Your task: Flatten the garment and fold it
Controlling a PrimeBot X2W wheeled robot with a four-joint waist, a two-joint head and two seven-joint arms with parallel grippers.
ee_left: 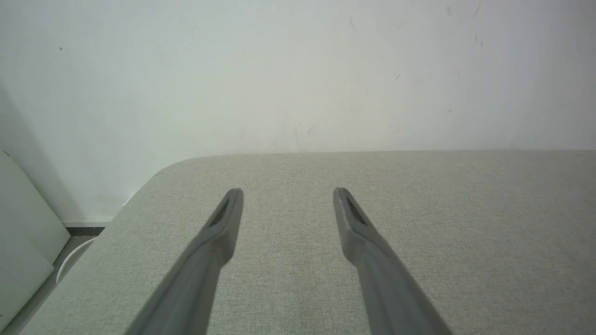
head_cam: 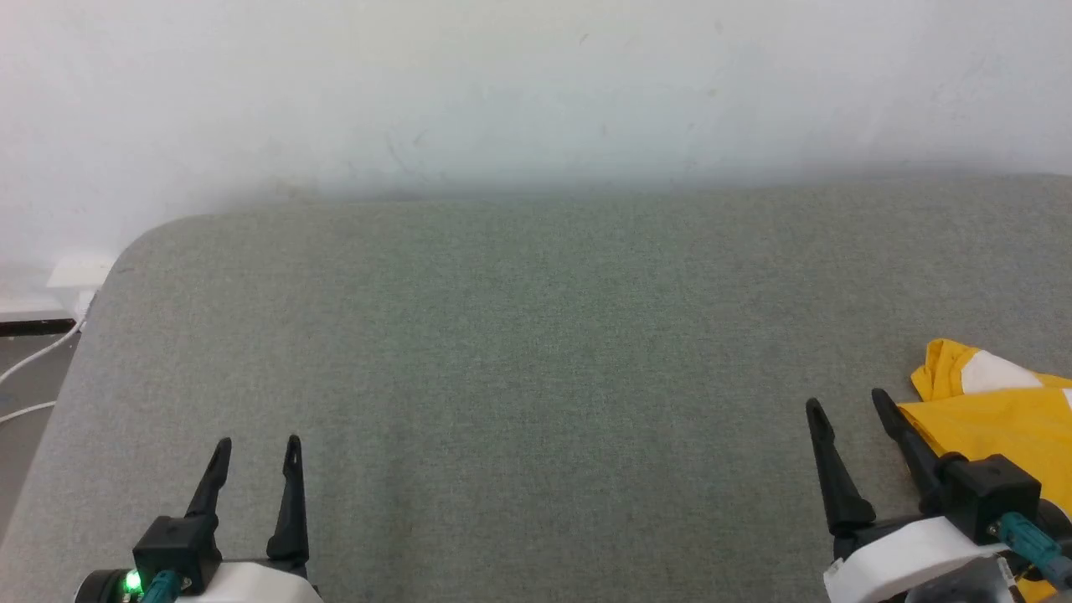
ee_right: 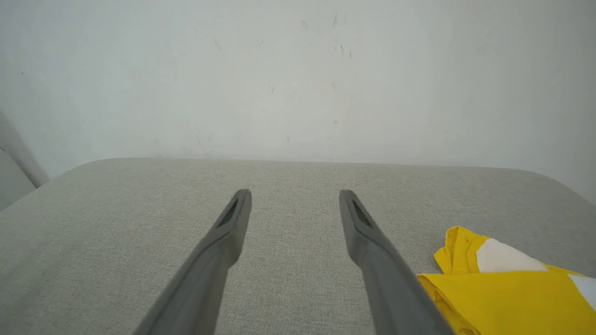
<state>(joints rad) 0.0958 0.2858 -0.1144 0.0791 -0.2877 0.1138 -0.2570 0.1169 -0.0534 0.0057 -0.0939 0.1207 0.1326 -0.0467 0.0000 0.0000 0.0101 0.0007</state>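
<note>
Head view: your left gripper (head_cam: 258, 440) at 7 o'clock and right gripper (head_cam: 846, 399) at 4 are both spread wide, empty. The garment (head_cam: 997, 419) is folded over at 4, just beside it. Left wrist: fingers apart over the grey pad (ee_left: 465, 232). Right wrist: garment (ee_right: 503, 288) at 5.

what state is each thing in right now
yellow garment: folded over in layers, lying on the table's right side, partly out of frame
left gripper: open, holding nothing, above the table's left side
right gripper: open, holding nothing, just beside the garment's edge
grey fabric-covered table: flat, carrying the garment
</note>
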